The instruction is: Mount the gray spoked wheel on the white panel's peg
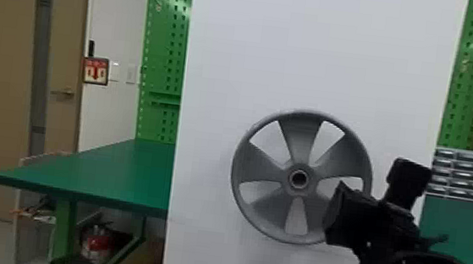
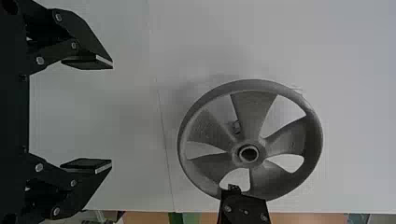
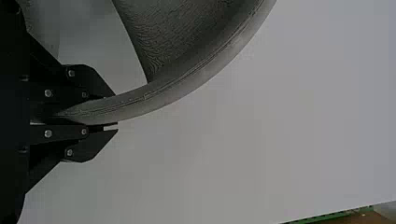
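Right gripper [image 1: 334, 215] grips gray spoked wheel [image 1: 303, 143] before white panel [image 1: 322, 45]

The wheel stands upright in front of the panel, its 5 spokes and open hub [image 1: 299, 179] facing the head camera. The right gripper is closed on the rim, with 1 finger on each side. In the left wrist view, a small peg [image 2: 236, 127] shows through 1 gap between spokes, beside the hub. The left gripper [image 2: 112, 114] is open, its 2 fingers wide apart.

My head cam faces forward at the white panel [image 1: 322, 45], farthest back. Left wrist cam: nearer, shares gray spoked wheel [image 1: 300, 143]. Right: panel-facing, tight on rim [image 3: 187, 88].
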